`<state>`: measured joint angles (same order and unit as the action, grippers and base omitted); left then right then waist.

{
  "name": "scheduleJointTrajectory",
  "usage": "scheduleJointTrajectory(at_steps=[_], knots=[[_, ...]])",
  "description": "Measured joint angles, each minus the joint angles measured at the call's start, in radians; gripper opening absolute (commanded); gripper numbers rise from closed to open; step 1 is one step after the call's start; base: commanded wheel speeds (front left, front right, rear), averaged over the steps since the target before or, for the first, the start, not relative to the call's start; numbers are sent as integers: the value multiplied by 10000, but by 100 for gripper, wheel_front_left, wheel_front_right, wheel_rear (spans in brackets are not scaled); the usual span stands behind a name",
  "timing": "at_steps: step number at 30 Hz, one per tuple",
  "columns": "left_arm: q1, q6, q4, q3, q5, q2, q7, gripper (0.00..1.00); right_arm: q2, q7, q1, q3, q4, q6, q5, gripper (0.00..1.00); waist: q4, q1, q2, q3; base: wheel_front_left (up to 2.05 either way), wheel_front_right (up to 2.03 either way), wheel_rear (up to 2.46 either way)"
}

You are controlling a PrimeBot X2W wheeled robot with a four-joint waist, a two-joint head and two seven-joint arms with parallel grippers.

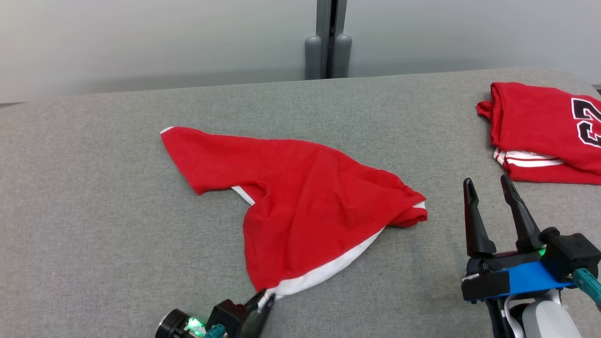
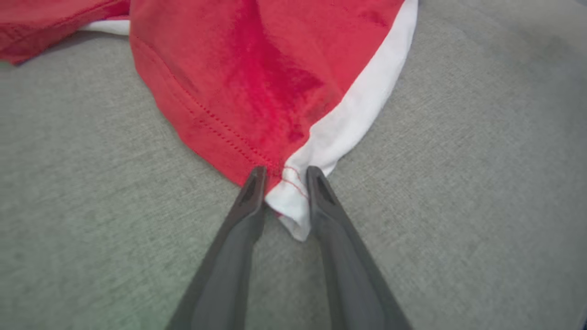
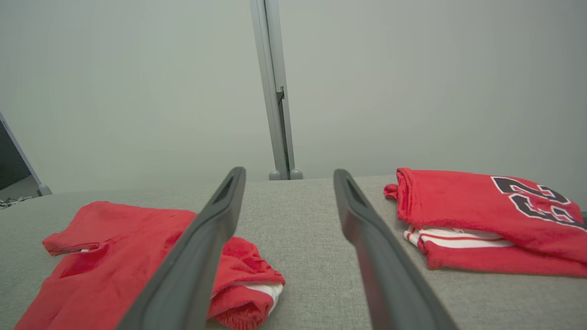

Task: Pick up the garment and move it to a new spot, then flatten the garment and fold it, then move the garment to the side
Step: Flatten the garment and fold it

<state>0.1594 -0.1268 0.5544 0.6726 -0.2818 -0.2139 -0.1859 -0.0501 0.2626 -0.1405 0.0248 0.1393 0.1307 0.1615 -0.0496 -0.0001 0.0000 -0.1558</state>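
left gripper (image 2: 284,176): low at the near edge of the table (image 1: 94,211), fingers astride the nearest corner of the garment (image 1: 300,206). Jaws stand part-way together with white cloth between them. Can't tell whether the pinch actually bites.
right gripper (image 1: 487,180): fingers apart, nothing between them, over bare table, fingers pointing away from the robot.
corner: the white hem band (image 2: 362,105) and the red stitched edge meet here, and the tip of the cloth pokes back between the fingers.
garment: lies mid-table, crumpled into a rough triangle, not flat. All of it lies ahead of the left gripper, fanning away from the held corner.
long axis: my read is from the far-left sleeve tip across to the bunched end on the right. The hem band runs from the near corner up to that bunched end.
nearer arm: left, already at the cloth. The right gripper sits beside the bunched end, apart from it.
step: looks like the pickup grasp, with the move, flatten and fold still to do.
risk: a single-corner grip will probably let the cloth drag and twist.
folded shirt (image 1: 540,126): red with a number print, far right, well apart from the garment.
post (image 1: 331,37): grey, behind the table's far edge.
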Motion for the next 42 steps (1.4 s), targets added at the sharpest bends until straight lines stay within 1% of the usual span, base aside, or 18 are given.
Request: scheduleJointTrajectory(at_steps=[4, 6, 14, 15, 19, 20, 21, 26, 27, 28, 29, 31, 32, 34, 36, 37, 38, 42], knots=[[228, 44, 355, -109, -67, 48, -221, 0, 0, 0, 12, 35, 0, 0, -21, 100, 83, 0, 0, 46, 0, 0, 0], [349, 159, 441, -274, -127, 21, -364, 0, 0, 0, 19, 73, -8, 0, -23, 100, 150, 0, 0, 79, 0, 0, 0], [644, 533, 407, -1122, -458, -556, -633, 0, -4, 0, 195, 245, 36, 0, -35, 100, 463, 1, 0, 176, 0, 0, 0], [642, 600, 397, -1283, -529, -748, -654, 0, -4, 0, 205, 247, 61, 2, -50, 100, 512, 1, 0, 178, 0, 0, 0], [493, 644, 410, -1417, -708, -867, -683, 0, -4, 0, 204, 228, 163, 2, -15, 100, 584, 0, 0, 171, 0, 0, 0], [422, 644, 360, -1432, -755, -815, -686, 47, -4, 0, 204, 203, 192, 2, -15, 100, 597, 1, 0, 173, 0, 0, 0], [400, 644, 247, -1446, -777, -748, -713, 99, -2, 0, 204, 184, 215, 2, -13, 100, 606, 0, 0, 183, 0, 0, 0], [379, 677, -1060, -2061, -878, -426, -755, 100, -2, 0, 199, 196, 247, 2, 8, 100, 649, 1, 0, 213, 0, 0, 0], [379, 677, -1060, -2061, -878, -426, -755, 100, -2, 0, 199, 196, 247, 2, 8, 100, 649, 1, 0, 213, 0, 0, 0], [278, 692, -1724, -2429, -878, -297, -761, 100, -4, 0, 197, 221, 245, 2, -4, 100, 653, 0, 0, 235, 0, 0, 0], [278, 692, -1724, -2429, -878, -297, -761, 100, -4, 0, 197, 221, 245, 2, -4, 100, 653, 0, 0, 235, 0, 0, 0], [8, 750, -2495, -3058, -763, -144, -759, 100, -4, -2, 188, 240, 244, 0, -8, 100, 647, 0, 0, 286, 0, 0, 0], [8, 750, -2495, -3058, -763, -144, -759, 100, -4, -2, 188, 240, 244, 0, -8, 100, 647, 0, 0, 286, 0, 0, 0], [-114, 834, -2976, -3749, -621, 40, -769, 100, -6, 0, 189, 209, 261, 0, -8, 100, 607, 1, 0, 355, 0, 0, 0], [-165, 863, -3097, -4006, -583, 119, -769, 100, -6, 0, 188, 194, 274, 0, -10, 100, 594, 1, 0, 385, 0, 0, 0], [-208, 863, -3298, -4460, -466, 267, -769, 100, -4, 0, 190, 146, 286, 2, -8, 100, 555, 0, 0, 437, 0, 0, 0], [-208, 863, -3298, -4460, -466, 267, -769, 100, -4, 0, 190, 146, 286, 2, -8, 100, 555, 0, 0, 437, 0, 0, 0], [-398, 851, -3515, -5350, -226, 566, -771, 100, -6, 0, 201, 130, 320, 2, -6, 100, 480, 1, 0, 555, 0, 0, 0]])
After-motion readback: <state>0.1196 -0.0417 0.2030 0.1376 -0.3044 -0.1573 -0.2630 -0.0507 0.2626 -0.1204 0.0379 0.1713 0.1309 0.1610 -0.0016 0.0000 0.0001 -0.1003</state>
